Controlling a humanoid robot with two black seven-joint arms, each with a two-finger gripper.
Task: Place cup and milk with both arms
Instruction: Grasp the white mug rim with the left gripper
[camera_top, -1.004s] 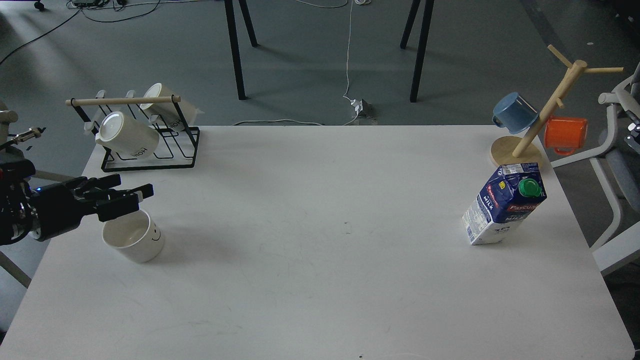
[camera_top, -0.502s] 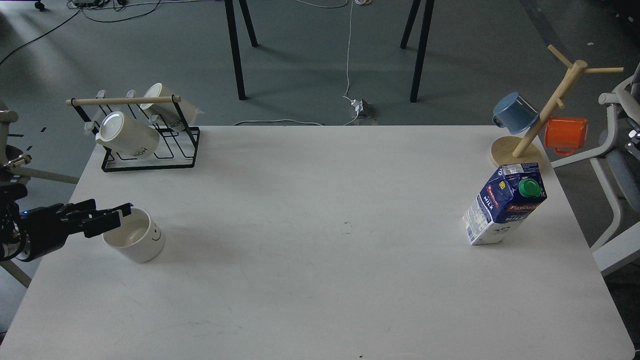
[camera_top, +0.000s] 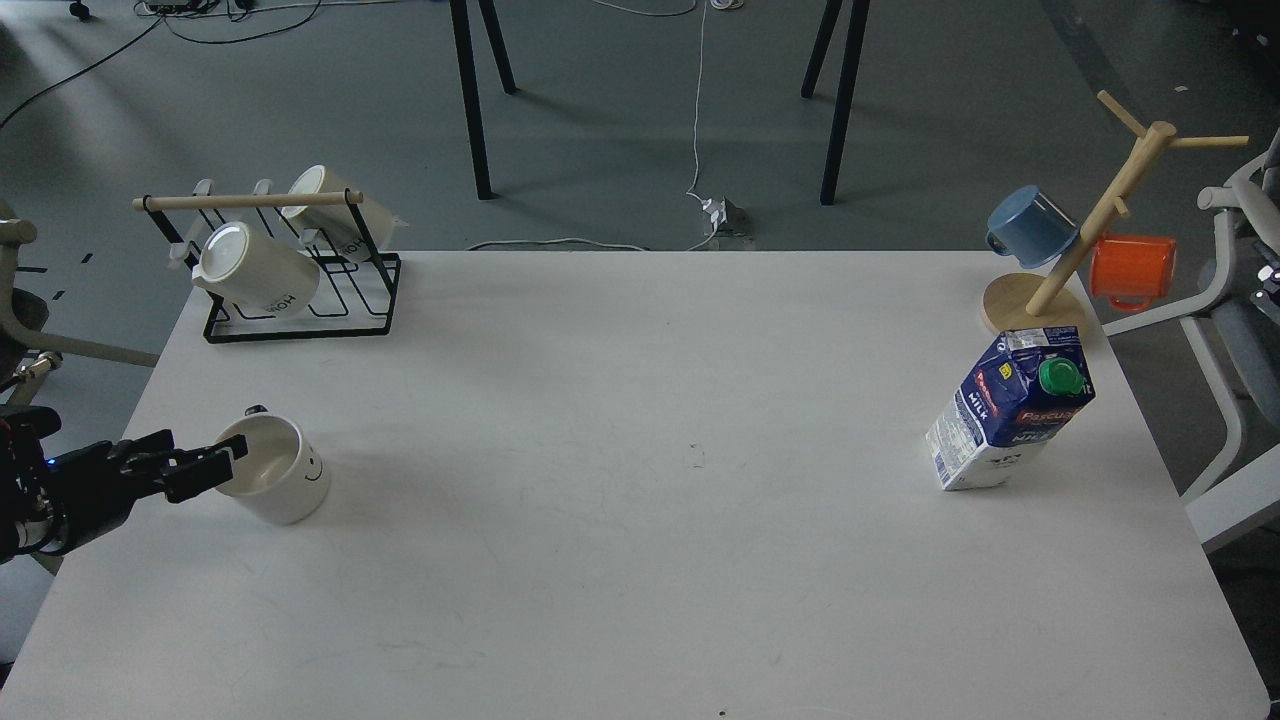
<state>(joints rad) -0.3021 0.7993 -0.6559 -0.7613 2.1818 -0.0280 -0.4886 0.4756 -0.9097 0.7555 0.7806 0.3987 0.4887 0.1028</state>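
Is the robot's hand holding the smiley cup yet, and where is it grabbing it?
Not clearly. The left gripper is at the cup rim's left side, but a closed grip cannot be told.

Grey floor (camera_top: 620, 110), white table (camera_top: 640, 560)

cup (camera_top: 278, 478) at table (camera_top: 640, 560) left edge, milk (camera_top: 1010, 408) far right, before mug tree (camera_top: 1085, 230)

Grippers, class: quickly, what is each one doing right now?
Left gripper: at the white cup's rim, fingers either side of the wall; grip cannot be told.
Right gripper: not in view.
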